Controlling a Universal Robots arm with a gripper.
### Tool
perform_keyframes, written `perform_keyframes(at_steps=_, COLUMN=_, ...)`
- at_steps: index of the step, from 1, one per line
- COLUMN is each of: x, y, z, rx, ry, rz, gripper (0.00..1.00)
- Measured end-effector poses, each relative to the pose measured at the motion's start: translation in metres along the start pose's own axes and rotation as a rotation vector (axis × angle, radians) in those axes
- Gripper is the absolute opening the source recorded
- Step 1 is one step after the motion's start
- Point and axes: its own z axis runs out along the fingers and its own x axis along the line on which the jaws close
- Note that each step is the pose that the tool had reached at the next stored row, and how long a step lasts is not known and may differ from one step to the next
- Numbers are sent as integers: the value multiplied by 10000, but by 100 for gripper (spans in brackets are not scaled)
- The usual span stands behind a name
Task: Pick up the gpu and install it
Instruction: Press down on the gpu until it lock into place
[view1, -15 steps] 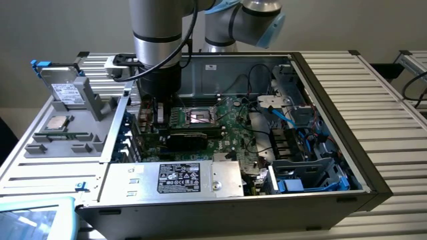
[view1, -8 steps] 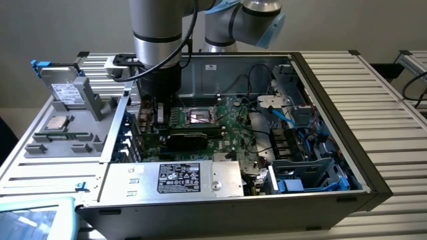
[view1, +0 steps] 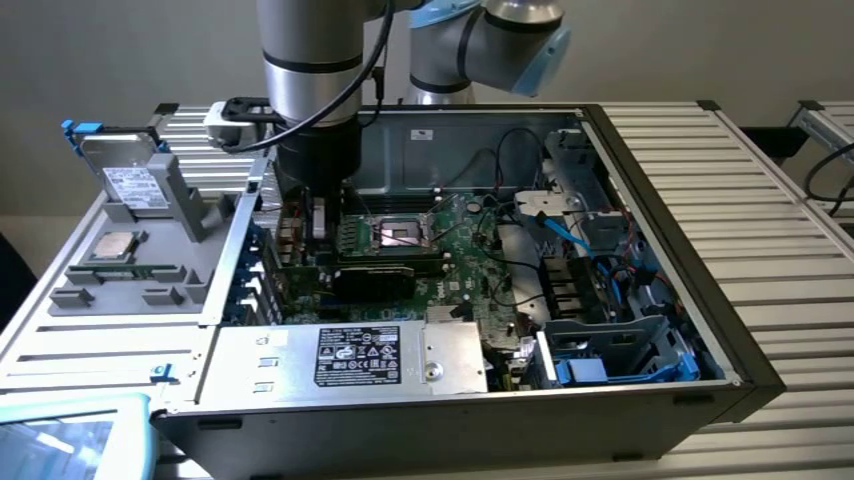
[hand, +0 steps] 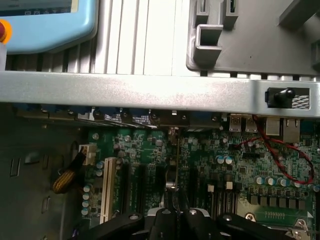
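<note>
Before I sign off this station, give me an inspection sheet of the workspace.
Surface: ribbed metal table carrying an open grey computer case.
Job's things: thin green gpu card, seen edge-on, upright over the large green motherboard slots.
Clutter: grey parts tray holding a silver hard drive; light blue handheld pendant.
Grippers: black gripper shut on the gpu card.
Cables: blue cable inside the case; red wire near the rear ports.
Surroundings: plain wall.
</note>
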Motion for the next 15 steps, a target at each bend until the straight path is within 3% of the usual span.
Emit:
perform_keyframes(at_steps=7, x=1, y=-8, z=-6, rx=-2, ry=1, rz=-2, gripper=12)
perform_keyframes(at_steps=15, x=21, y=-344, z=-40, rx=-23, ry=0, rz=-2, gripper=12)
